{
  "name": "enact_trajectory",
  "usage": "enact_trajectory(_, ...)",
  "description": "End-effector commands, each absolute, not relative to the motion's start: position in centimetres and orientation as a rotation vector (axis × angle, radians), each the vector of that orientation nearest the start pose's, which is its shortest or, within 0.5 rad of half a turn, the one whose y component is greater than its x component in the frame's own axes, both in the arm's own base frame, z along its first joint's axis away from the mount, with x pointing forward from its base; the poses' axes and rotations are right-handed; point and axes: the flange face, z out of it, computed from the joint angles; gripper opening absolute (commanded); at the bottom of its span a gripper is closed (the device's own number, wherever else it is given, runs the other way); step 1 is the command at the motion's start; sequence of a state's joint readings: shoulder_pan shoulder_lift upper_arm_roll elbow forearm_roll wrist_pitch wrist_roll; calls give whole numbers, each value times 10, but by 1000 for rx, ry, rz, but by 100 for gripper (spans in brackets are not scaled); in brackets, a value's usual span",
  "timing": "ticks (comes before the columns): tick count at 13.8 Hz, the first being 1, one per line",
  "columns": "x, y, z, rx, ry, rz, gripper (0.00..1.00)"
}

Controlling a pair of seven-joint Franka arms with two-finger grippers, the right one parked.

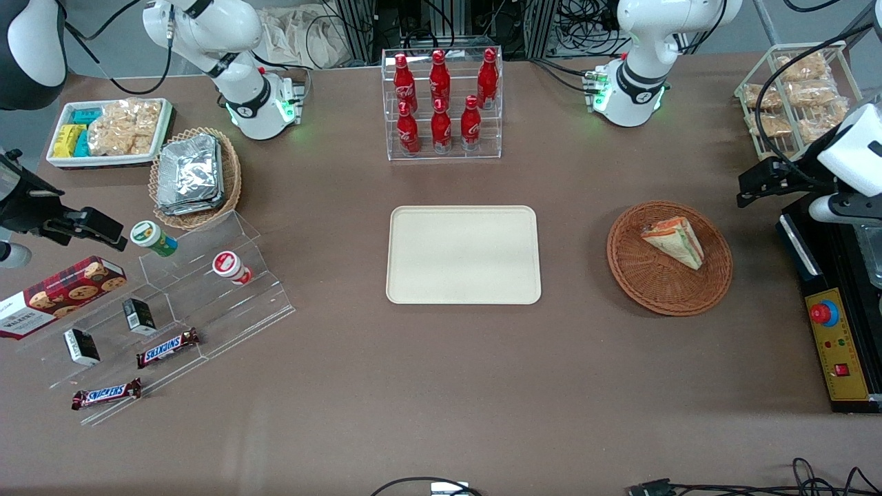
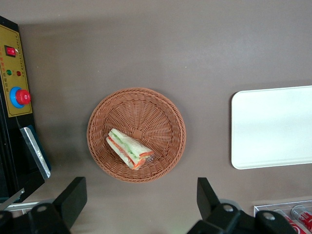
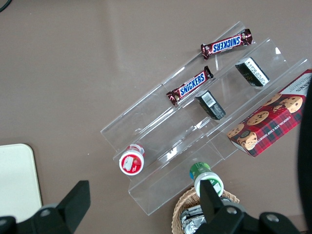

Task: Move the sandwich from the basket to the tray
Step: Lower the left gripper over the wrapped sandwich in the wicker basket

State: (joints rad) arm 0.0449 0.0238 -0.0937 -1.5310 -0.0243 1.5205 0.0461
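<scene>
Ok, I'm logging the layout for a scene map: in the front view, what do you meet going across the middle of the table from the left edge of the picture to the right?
Clear stepped stand → tray → basket holding the sandwich → left gripper, raised beside the basket → control box.

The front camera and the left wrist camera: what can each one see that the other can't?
Only the front view shows the foil packets and the Snickers bars. Both views show the tool, open, hanging above the table beside the basket. Both show the sandwich lying in the basket, the bare tray and the control box with its red button.
</scene>
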Motion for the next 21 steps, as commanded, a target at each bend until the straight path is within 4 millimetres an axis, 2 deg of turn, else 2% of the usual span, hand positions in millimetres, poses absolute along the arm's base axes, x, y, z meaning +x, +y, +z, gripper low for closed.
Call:
enact_trajectory(1,558,-31,633,-3150,131,61,100)
enact_trajectory(4,559,-29,631,-3149,126,65,100)
enact_trajectory(6,557,-27,617,-3137,82,113,100)
enact_trajectory(8,552,-25,600,-3114,-44,105,100)
enact_trajectory(9,547,-21,588,-3111,-84,107,100)
enact_trajectory(10,541,-9,575,-3107,-128,93,100)
enact_trajectory(13,509,10,531,-3093,-276,45,100)
enact_trajectory(17,484,13,476,-3058,-512,14,100)
enact_trajectory(21,466,14,435,-3030,-652,6,100)
